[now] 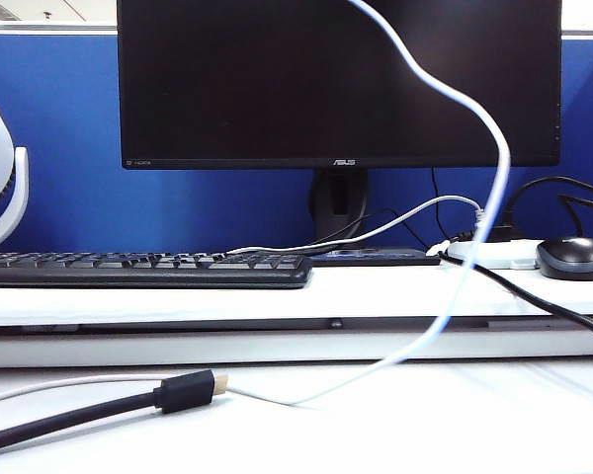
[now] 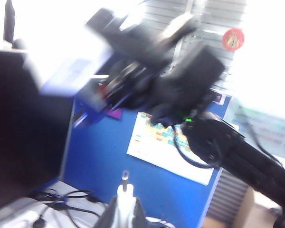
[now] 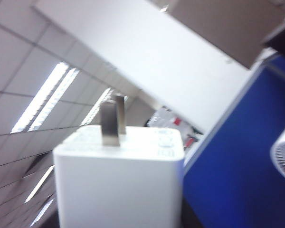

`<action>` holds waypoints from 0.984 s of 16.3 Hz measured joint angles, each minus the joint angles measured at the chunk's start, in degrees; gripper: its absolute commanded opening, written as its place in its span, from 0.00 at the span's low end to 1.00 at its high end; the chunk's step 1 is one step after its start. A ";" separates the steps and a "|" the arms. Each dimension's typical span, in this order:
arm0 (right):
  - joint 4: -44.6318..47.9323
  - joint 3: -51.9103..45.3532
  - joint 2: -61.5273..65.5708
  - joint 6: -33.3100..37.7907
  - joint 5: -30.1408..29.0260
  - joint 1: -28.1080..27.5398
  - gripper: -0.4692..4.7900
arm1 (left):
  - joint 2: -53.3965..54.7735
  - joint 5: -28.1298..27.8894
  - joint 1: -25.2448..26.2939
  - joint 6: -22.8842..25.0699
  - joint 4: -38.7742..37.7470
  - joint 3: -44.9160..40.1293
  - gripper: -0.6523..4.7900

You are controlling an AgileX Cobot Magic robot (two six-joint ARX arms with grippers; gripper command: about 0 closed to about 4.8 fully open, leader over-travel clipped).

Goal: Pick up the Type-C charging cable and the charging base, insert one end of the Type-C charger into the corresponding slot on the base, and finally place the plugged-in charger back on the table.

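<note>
Right wrist view: right gripper is holding boxy white base; left gripper is pinching smooth cable.

We lose the Type-C charging cable where it climbs past the exterior view's top edge, so neither claw shows there. In the left wrist view the other arm is motion-blurred. In the right wrist view the charging base runs off the frame, hiding the claw's fingers.
</note>
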 measured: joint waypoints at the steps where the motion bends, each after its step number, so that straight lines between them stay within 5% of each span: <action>1: 1.07 0.02 0.00 1.01 -0.13 0.17 0.08 | 0.44 0.00 0.00 -1.11 0.07 0.00 0.11; 4: 0.76 -0.13 0.52 2.05 -1.01 3.93 0.08 | 1.36 0.85 0.00 -5.03 0.63 -0.02 0.11; 16: 1.27 -0.11 0.76 -0.87 -10.16 4.92 0.08 | 1.88 2.97 0.00 -13.77 4.68 0.00 0.11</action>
